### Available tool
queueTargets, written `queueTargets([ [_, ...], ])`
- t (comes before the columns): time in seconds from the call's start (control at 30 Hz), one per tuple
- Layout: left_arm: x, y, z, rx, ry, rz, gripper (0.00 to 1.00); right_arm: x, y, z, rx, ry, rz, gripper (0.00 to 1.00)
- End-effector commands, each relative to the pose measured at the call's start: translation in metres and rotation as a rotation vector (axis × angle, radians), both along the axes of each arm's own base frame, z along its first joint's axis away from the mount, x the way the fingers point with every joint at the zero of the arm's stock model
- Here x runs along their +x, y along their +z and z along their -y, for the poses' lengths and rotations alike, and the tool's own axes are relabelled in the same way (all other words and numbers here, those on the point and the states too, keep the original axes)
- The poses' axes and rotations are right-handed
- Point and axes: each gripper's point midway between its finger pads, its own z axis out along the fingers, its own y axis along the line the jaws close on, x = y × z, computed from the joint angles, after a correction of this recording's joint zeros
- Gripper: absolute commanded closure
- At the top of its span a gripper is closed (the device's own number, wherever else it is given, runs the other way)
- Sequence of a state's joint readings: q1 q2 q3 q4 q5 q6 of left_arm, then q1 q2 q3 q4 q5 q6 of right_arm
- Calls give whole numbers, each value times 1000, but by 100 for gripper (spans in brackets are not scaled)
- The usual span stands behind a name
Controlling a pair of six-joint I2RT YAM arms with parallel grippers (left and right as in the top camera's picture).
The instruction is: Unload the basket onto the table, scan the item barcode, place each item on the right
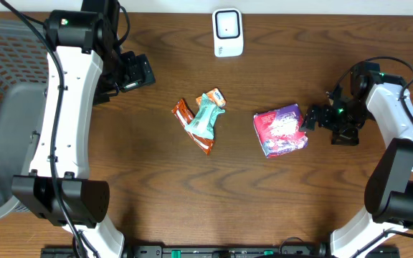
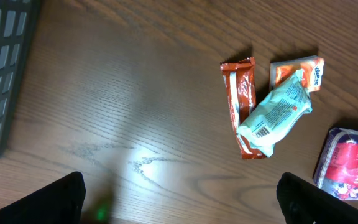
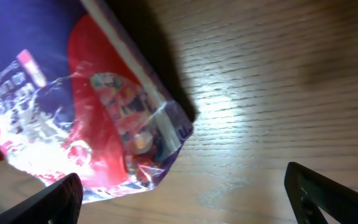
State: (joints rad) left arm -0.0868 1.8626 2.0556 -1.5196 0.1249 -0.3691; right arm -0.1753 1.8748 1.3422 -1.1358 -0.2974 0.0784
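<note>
Purple-and-red snack bag (image 1: 281,130) lies flat on the wooden table (image 1: 156,201), right of centre, touching nothing else.

The right gripper (image 1: 309,120) sits just beside the bag's right edge, fingers spread wide and holding nothing. A mint-green packet (image 1: 206,118) lies across an orange-brown bar (image 1: 189,120) near the middle. The white barcode scanner (image 1: 228,32) stands at the far edge. The left gripper (image 1: 139,72) is also spread and empty, near the grey basket (image 1: 6,86).
</note>
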Motion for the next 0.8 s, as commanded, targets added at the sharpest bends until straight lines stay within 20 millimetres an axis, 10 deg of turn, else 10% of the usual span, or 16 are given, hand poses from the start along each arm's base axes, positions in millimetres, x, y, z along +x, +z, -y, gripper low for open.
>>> queueTargets([
  [0.0,0,-3,-2,7,6,-11,2,10,17,-16,95,58,82,1],
  [0.47,0,-3,-2,7,6,-12,2,13,-19,-45,82,73,122,3],
  [0.67,0,-3,-2,7,6,-11,2,1,-51,-71,150,37,132,34],
  [0.77,0,-3,-2,7,6,-12,2,-6,-58,-95,207,78,149,68],
])
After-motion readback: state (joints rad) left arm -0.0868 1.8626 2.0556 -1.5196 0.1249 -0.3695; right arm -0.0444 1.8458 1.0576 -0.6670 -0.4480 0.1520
